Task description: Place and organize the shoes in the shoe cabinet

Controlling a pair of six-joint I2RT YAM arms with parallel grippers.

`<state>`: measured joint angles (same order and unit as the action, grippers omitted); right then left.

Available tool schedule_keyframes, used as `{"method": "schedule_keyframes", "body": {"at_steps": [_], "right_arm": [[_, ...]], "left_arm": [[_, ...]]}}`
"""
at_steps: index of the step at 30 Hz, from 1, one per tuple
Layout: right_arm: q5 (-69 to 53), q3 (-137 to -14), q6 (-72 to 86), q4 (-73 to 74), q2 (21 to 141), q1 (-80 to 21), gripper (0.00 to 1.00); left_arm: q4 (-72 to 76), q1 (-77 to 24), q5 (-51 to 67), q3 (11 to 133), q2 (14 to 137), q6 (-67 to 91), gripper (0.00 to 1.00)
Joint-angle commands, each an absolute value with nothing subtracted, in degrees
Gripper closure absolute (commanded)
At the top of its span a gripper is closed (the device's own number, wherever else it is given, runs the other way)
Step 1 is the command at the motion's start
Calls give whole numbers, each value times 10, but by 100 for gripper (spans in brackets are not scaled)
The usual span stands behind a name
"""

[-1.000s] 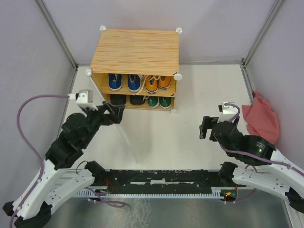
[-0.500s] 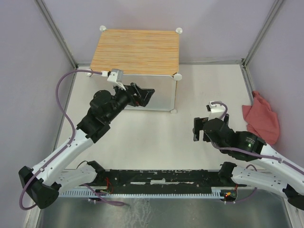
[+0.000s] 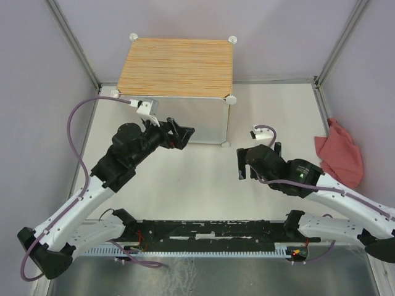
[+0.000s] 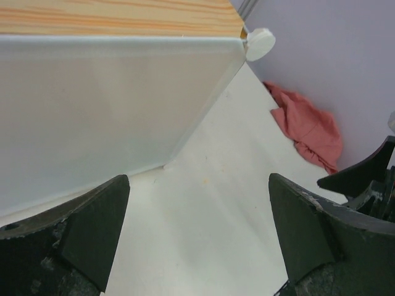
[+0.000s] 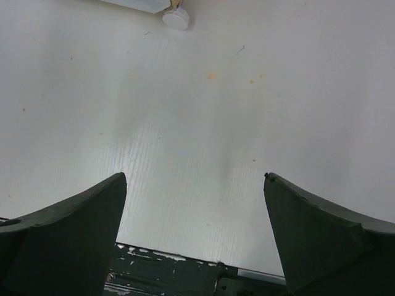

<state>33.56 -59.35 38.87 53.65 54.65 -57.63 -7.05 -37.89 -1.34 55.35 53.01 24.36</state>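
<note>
**A:** Top external first: what is showing toward the left edge of the table [image 3: 203,185]?

**B:** A purple cable [image 3: 75,132] is looping off the left arm. Past it, the shoe cabinet [image 3: 176,65] is standing at the far edge, nearer the far-left corner. Its wood-grain top is facing up and its white door [image 3: 207,120] is lying shut across the front.

**A:** And the shoes?

**B:** The shut door is covering the inside, so I cannot tell where they are sitting.

**A:** Where is the left gripper [image 4: 197,180] hanging?

**B:** Close in front of that door, apart from it. In the left wrist view its fingers are spreading wide with only bare table between them. A round white corner knob [image 4: 259,43] is sticking out at the cabinet's upper corner.

**A:** Moving right?

**B:** The right gripper [image 5: 195,179] is hovering near the middle of the table, off the cabinet's near right corner. In the right wrist view its fingers are gaping wide and gripping nothing. A white foot knob [image 5: 174,18] is peeking in at the top, and a few orange specks [image 5: 212,76] are dotting the surface.

**A:** Farther right?

**B:** A red cloth [image 3: 338,154] is lying crumpled against the right edge, well apart from both grippers.

**A:** And the near edge?

**B:** A black rail [image 3: 210,229] is running along it between the arm bases.
</note>
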Motion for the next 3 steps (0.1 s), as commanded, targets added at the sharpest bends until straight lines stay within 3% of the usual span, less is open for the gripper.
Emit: {"method": "schedule_keyframes", "body": {"at_steps": [1, 3], "right_arm": [[354, -624, 389, 526, 556, -575, 1], [354, -628, 382, 522, 559, -575, 1]], "left_arm": [[-159, -379, -24, 538, 470, 197, 1], [-189, -379, -42, 526, 450, 193, 1]]}}
